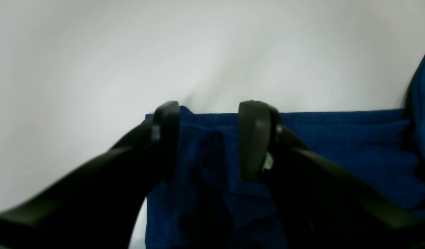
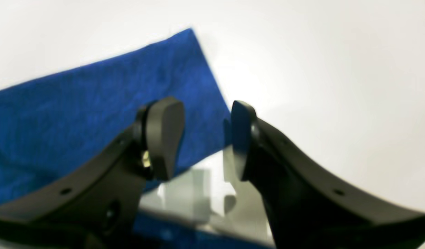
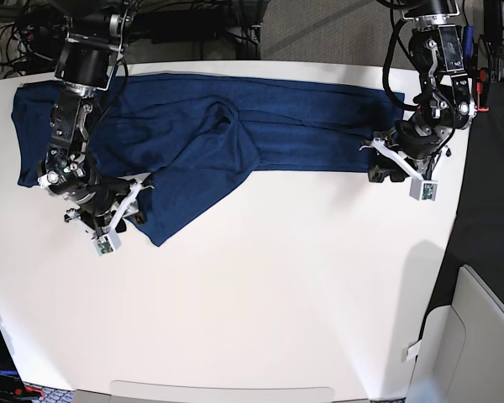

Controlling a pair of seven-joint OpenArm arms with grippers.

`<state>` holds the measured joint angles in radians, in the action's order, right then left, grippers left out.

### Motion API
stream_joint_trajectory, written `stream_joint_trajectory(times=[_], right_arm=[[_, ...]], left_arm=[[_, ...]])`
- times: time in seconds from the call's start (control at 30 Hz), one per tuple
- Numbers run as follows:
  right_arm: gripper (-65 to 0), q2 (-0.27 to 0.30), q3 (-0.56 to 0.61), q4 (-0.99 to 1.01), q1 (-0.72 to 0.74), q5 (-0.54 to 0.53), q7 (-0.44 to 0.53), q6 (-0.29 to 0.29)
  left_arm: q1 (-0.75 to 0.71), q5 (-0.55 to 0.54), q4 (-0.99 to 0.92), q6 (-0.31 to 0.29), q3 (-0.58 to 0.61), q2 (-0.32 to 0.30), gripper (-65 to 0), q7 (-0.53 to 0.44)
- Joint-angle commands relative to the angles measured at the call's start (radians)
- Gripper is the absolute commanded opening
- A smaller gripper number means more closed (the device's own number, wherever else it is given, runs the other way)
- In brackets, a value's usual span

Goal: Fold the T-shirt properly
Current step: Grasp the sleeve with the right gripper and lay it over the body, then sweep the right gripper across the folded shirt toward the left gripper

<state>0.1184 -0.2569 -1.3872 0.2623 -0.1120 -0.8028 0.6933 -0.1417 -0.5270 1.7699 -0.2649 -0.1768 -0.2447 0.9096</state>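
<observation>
The dark navy-blue T-shirt (image 3: 277, 117) lies spread along the far side of the white table (image 3: 277, 294), with a flap hanging toward the front left. My left gripper (image 3: 378, 164) is at the shirt's right end. In the left wrist view it (image 1: 210, 138) is open, its fingers straddling the fabric's (image 1: 337, 145) edge. My right gripper (image 3: 139, 201) is at the tip of the front-left flap. In the right wrist view it (image 2: 205, 138) is open, with a corner of fabric (image 2: 77, 103) between and behind the fingers.
Cables and arm bases (image 3: 92, 34) crowd the table's back edge. The table's right edge (image 3: 454, 210) drops to dark floor, with a pale box (image 3: 479, 336) at the lower right. The shirt's left end (image 3: 25, 134) lies near the table's left edge.
</observation>
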Motion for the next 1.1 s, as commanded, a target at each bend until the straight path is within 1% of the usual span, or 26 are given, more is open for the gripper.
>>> stream_joint_trajectory(times=[0.0,0.1,0.23,0.33,0.4,0.43,0.47,0.53,0.57,0.63,0.73,0.83,0.9,0.97,1.07], right_arm=[[-38.3,0.008,-0.002,0.009,0.035,-0.005,0.038,0.005],[-38.3,0.01,-0.002,0.075,0.067,0.042,0.067,0.005],[-38.3,0.01,0.001,0.194,0.099,0.061,0.118,0.005],[-38.6,0.011,0.009,0.296,0.121,0.061,0.113,0.005],[-40.2,0.011,0.009,0.32,0.121,0.061,0.081,0.005],[-42.8,0.011,0.014,0.32,0.121,0.061,0.056,0.005],[-47.2,0.011,0.031,0.319,0.121,0.061,0.024,0.005],[-59.8,0.008,0.061,0.317,0.122,0.056,-0.036,0.005],[-64.9,0.007,0.07,0.311,0.124,0.056,-0.057,0.005],[-64.6,-0.004,0.084,0.259,0.116,0.039,-0.091,0.005],[-64.6,-0.024,0.086,0.17,0.087,-0.07,-0.174,0.005],[-64.6,-0.055,0.087,0.087,0.07,-0.222,-0.263,0.005],[-64.6,-0.079,0.089,0.035,0.058,-0.346,-0.315,0.005],[-64.6,-0.104,0.113,-0.004,0.045,-0.46,-0.35,0.005],[-64.6,-0.124,0.202,-0.06,0.032,-0.628,-0.384,0.005]], left_arm=[[0.012,-0.009,0.017,-0.004,-0.005,-0.012,-37.6,-0.022],[0.014,-0.009,0.017,-0.004,-0.003,-0.012,-37.6,-0.022],[0.017,-0.009,0.017,-0.004,-0.003,-0.012,-37.6,-0.022],[0.018,-0.009,0.017,-0.004,-0.002,-0.012,-37.6,-0.02],[0.018,-0.009,0.017,-0.004,-0.002,-0.012,-37.6,-0.02],[0.018,-0.009,0.017,-0.004,-0.002,-0.012,-37.6,-0.02],[0.018,-0.009,0.017,-0.004,-0.003,-0.012,-37.6,-0.02],[0.02,-0.009,0.017,-0.004,-0.003,-0.012,-37.6,-0.02],[0.02,-0.009,0.017,-0.004,-0.002,-0.012,-37.6,-0.02],[0.02,-0.009,0.017,-0.004,-0.002,-0.012,-37.6,-0.02],[0.02,-0.009,0.017,-0.004,-0.002,-0.012,-37.6,-0.024],[0.02,-0.009,0.017,-0.004,-0.005,-0.012,-37.6,-0.025],[0.02,-0.009,0.017,-0.004,-0.008,-0.012,-37.6,-0.025],[0.02,-0.009,0.017,-0.004,-0.008,-0.012,-37.6,-0.025],[0.02,-0.009,0.017,-0.004,-0.01,-0.014,-37.6,-0.027]])
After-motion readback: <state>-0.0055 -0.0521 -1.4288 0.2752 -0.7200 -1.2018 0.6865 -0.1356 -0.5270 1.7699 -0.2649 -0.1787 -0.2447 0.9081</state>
